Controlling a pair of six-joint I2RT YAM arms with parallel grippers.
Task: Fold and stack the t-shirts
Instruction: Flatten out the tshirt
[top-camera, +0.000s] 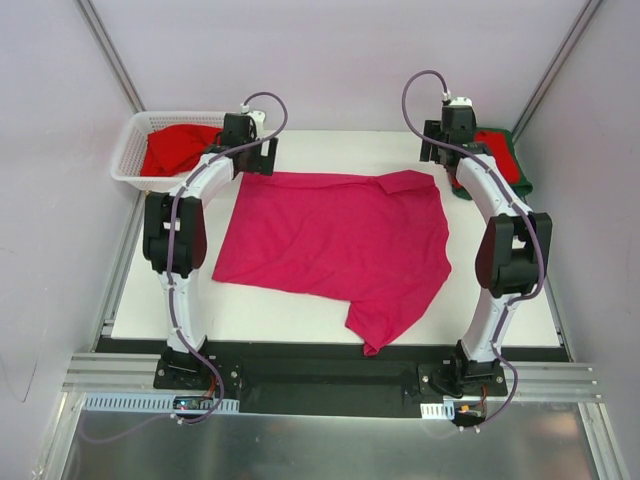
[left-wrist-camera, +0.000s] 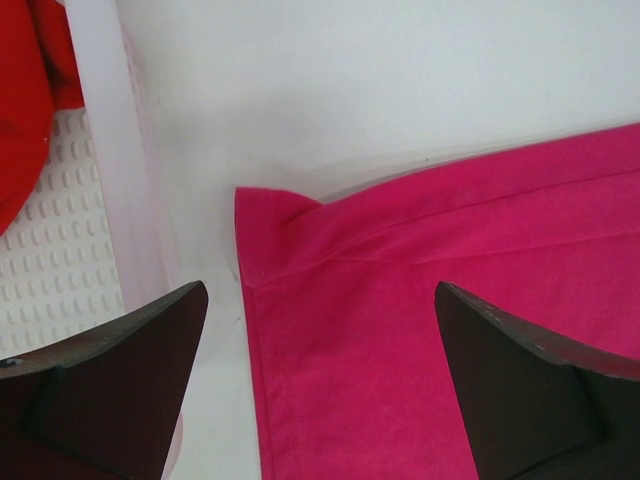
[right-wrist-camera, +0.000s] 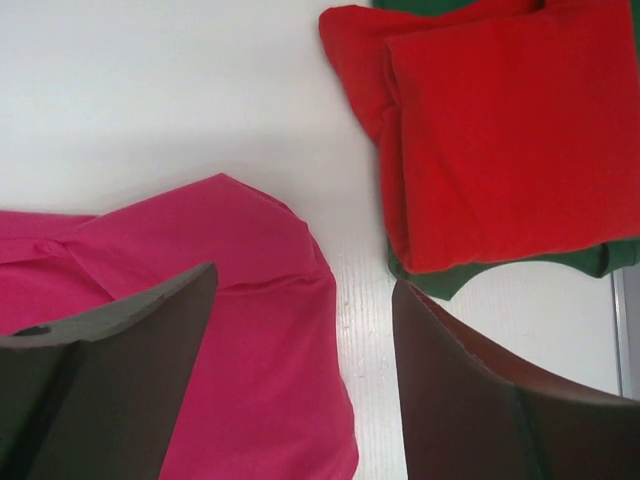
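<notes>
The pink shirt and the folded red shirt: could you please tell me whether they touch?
Apart. The right wrist view shows a strip of bare table between the pink shirt and the folded red shirt.

No writing, label, brand mark, number or sign can be read in any of the three views.
</notes>
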